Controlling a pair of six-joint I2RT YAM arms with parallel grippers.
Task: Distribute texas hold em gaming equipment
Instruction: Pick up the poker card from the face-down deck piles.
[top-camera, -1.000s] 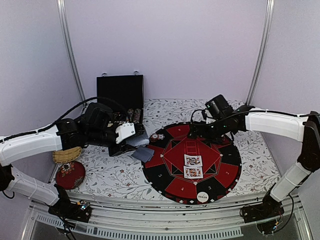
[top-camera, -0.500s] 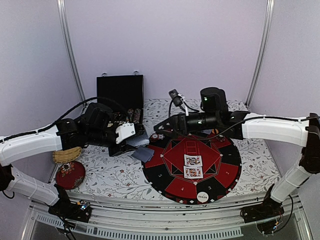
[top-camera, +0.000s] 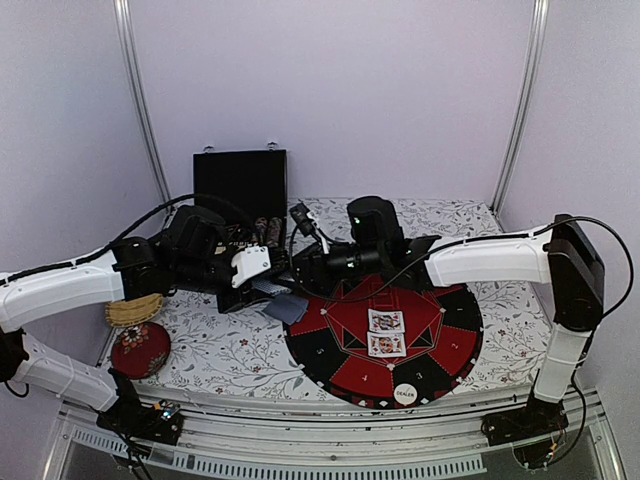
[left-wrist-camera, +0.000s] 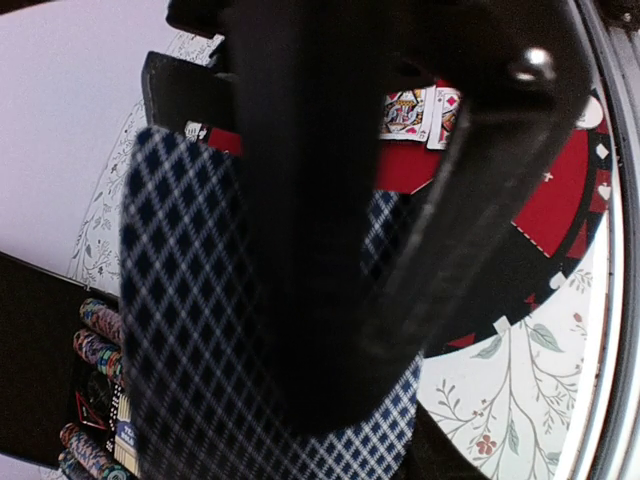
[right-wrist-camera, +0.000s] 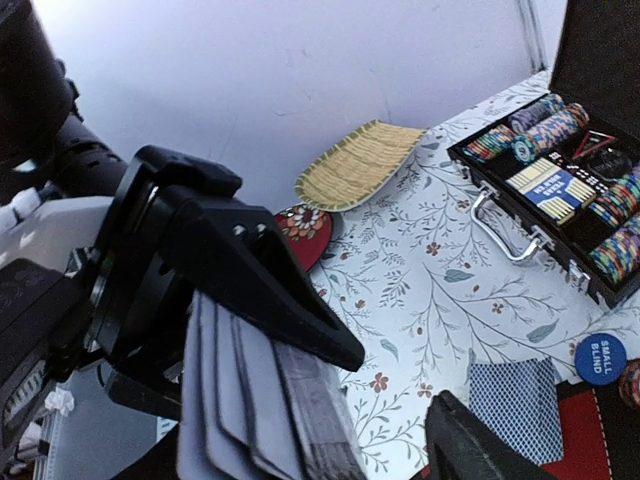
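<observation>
My left gripper (top-camera: 266, 286) is shut on a fanned deck of playing cards (top-camera: 272, 288), checked backs filling the left wrist view (left-wrist-camera: 190, 300). My right gripper (top-camera: 298, 263) has reached over to that deck; in the right wrist view its jaws stand open, with the deck's edges (right-wrist-camera: 255, 400) between them and one of its fingers (right-wrist-camera: 470, 450) at the bottom. Two overlapping cards lie face down at the round mat's edge. Two cards (top-camera: 386, 332) lie face up on the mat's centre. The white DEALER button (top-camera: 404, 394) sits at the mat's near edge, and a blue SMALL BLIND button (right-wrist-camera: 601, 359) sits by the face-down cards (right-wrist-camera: 515, 395).
The black chip case (top-camera: 240, 185) stands open at the back left, rows of chips (right-wrist-camera: 545, 125) inside. A woven tray (top-camera: 133, 312) and a red round pouch (top-camera: 140, 350) lie at the left edge. Metal frame posts rise behind the table.
The right arm has swung left across the mat to the deck in the left gripper, and its jaws have narrowed somewhat. The left arm and its deck have not moved.
</observation>
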